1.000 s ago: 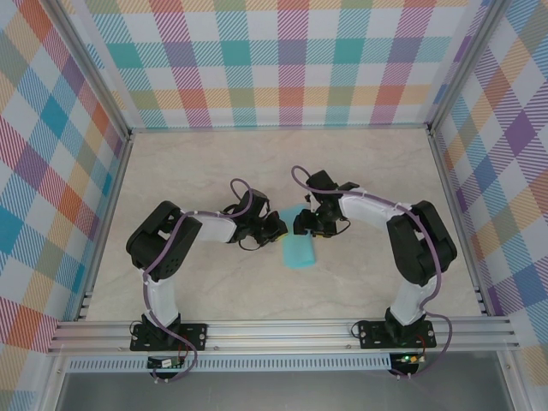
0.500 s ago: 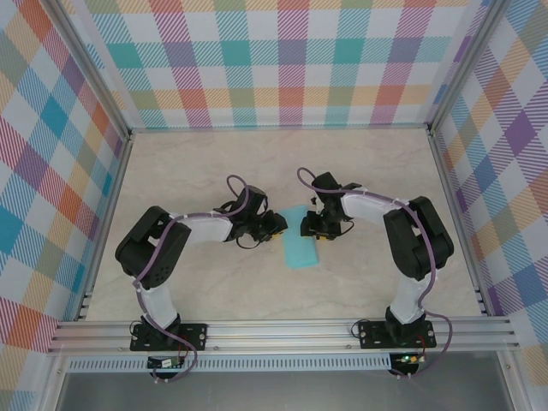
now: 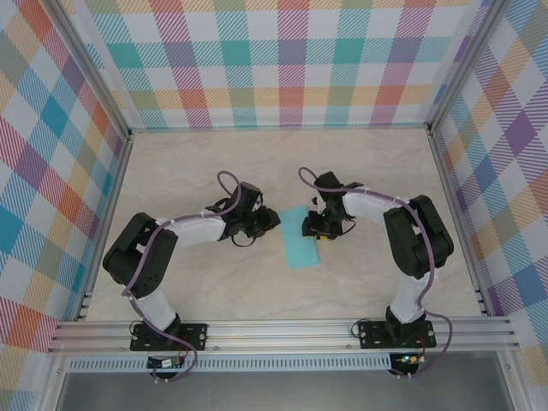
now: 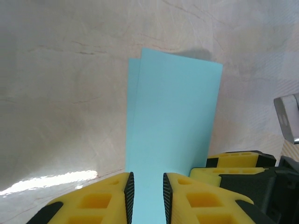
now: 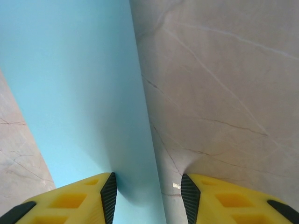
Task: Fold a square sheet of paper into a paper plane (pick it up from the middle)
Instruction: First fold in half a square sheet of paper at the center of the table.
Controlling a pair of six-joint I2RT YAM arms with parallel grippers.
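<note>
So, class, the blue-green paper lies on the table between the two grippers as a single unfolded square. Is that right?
No. The paper is folded in half into a two-layer rectangle; the left wrist view shows the lower layer's edge peeking out. It does lie on the table between the left gripper and the right gripper.

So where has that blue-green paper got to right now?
In the overhead view the folded paper lies flat on the table near its middle, between the left claw and the right claw, which is at its right edge.
</note>
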